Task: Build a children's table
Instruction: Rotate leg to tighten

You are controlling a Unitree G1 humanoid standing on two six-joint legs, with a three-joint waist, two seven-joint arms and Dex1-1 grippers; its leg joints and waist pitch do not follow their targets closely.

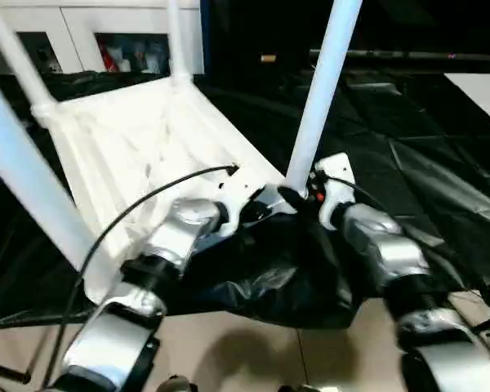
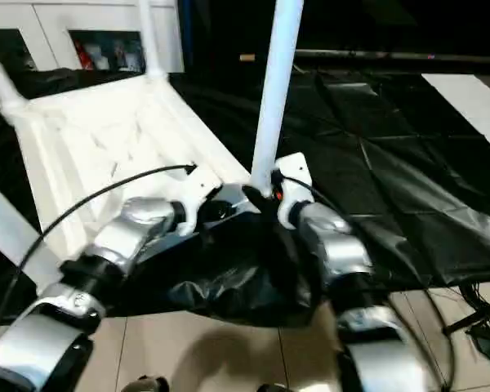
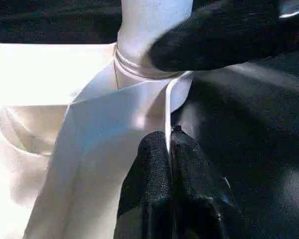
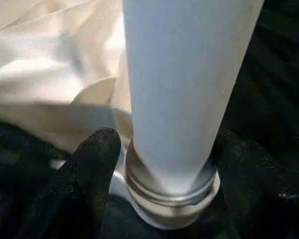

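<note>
Black sheeting [image 1: 441, 180] is covering the floor under the upturned tabletop [image 1: 139, 147]. Left gripper [image 3: 169, 149] is pinching the tabletop's rim beside the nearest leg [image 1: 322, 90]; right gripper [image 4: 164, 164] is straddling that leg's base, fingers [image 4: 92, 164] apart.

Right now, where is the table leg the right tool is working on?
The leg stands upright in the tabletop's near right corner socket, right tool at its base.

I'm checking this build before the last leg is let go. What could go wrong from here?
The right gripper has its fingers either side of the leg at its socket, not clearly clamped; if the leg is not fully seated, it may lean or pop out. The left gripper pinches only the tabletop's thin edge, so the tabletop could slip on the black sheet.
</note>
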